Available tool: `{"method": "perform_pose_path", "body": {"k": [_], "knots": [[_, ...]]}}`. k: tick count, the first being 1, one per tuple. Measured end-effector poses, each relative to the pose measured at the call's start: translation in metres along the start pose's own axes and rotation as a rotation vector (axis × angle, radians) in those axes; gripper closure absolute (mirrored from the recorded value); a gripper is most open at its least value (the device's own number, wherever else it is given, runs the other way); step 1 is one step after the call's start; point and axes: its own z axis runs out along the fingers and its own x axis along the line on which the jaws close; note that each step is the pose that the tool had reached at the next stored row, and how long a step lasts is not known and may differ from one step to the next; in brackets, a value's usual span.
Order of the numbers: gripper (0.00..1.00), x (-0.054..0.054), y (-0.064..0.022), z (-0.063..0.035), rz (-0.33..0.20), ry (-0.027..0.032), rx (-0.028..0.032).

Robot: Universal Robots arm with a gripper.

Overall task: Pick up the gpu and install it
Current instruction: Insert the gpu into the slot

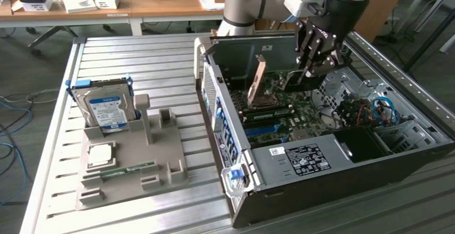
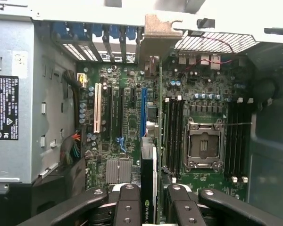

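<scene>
Starting at the near edge of the worktop (image 1: 163, 212), a grey holder (image 1: 160, 154) sits toward the exterior view's left corner. A slim green memory stick (image 1: 128, 169) lies in one of its nearer slots, with a square silver chip (image 1: 101, 155) just behind it. Farther back in the same holder, a blue-framed hard drive (image 1: 106, 109) stands upright. Along the worktop's edge on the exterior view's right lies an open computer case (image 1: 299, 191). Its near end is taken up by a grey power supply (image 1: 302, 156) bearing a black label, and the motherboard (image 1: 284, 122) is exposed beyond it. Deeper in the case, the gripper (image 1: 310, 79) reaches down over the board, and its black fingers (image 2: 127, 209) are clamped on the gpu (image 2: 148, 174). The gpu is a thin dark card seen edge-on, held between a blue slot (image 2: 143, 113) and the black memory slots (image 2: 172, 132). Its light bracket (image 2: 162, 28) stands clear of the case's rear wall. Whether the card is seated in a slot cannot be told. The empty processor socket (image 2: 203, 143) lies just beyond the memory slots. Past the far edge of the worktop stands a wooden desk (image 1: 170, 7).
</scene>
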Motion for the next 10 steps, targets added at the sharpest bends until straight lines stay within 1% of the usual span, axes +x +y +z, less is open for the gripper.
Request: {"method": "perform_pose_path", "body": {"k": [5,10], "knots": [[0.74,0.0005,0.0001,0.0081,-0.004,-0.0001,0.0009],[0.74,0.0006,0.0001,0.0093,-0.004,0.0,0.0008]]}}
